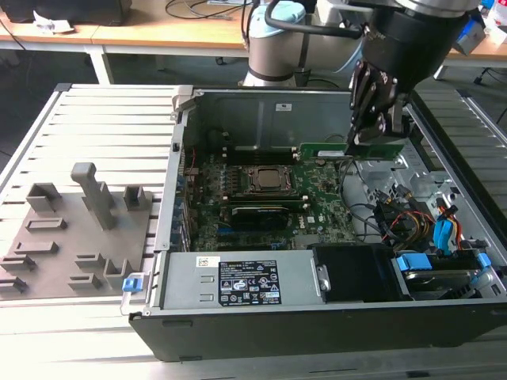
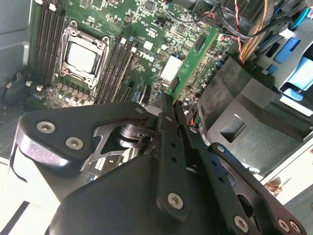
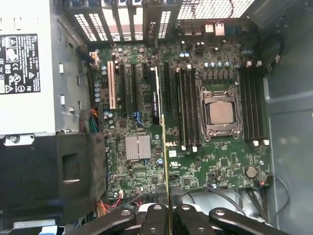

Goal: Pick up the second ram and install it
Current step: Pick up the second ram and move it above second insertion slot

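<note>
In the exterior view my gripper [image 1: 371,131] hangs over the far right part of the open computer case, shut on the second ram [image 1: 333,150]. It is a thin green stick held level, on its long edge, above the motherboard [image 1: 317,186]. The second wrist view shows the ram [image 2: 193,56] reaching out from the fingertips [image 2: 168,105] over the board. In the first wrist view the ram [image 3: 167,166] is edge-on between the fingers [image 3: 154,215]. It lies parallel to the long memory slots [image 3: 188,107] beside the CPU socket [image 3: 220,112] and is offset from them.
The case walls [image 1: 261,111] surround the board. A grey power supply [image 1: 238,281] and a black shroud [image 1: 356,273] sit along the near side. Cables and blue drive parts [image 1: 444,237] fill the exterior view's right. A grey fixture plate [image 1: 71,237] lies outside, to the left.
</note>
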`<state>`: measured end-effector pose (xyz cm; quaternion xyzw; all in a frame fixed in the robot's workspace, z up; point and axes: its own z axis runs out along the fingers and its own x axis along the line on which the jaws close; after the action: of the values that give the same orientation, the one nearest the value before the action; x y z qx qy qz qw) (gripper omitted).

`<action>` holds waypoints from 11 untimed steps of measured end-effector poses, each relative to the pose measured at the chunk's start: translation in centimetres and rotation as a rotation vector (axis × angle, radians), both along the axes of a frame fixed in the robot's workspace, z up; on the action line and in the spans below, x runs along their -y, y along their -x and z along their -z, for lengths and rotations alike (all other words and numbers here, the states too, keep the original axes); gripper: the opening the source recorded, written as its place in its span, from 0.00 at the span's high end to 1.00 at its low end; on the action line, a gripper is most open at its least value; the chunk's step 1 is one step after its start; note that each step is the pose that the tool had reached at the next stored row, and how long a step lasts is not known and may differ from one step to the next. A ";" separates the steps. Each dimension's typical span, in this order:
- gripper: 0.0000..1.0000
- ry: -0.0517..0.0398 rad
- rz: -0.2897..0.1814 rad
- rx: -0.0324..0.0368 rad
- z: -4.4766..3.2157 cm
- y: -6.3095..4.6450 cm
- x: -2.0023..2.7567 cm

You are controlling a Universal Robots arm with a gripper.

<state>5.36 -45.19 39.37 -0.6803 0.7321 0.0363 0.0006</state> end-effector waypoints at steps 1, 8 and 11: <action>0.87 -0.0001 0.000 0.0000 0.16 0.1 0.00; 0.87 -0.0003 0.000 0.0001 1.56 0.4 -0.18; 0.87 0.0000 0.000 0.0000 1.77 0.4 -0.77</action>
<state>4.91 -44.42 37.60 -0.6803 0.7320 0.0363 0.0007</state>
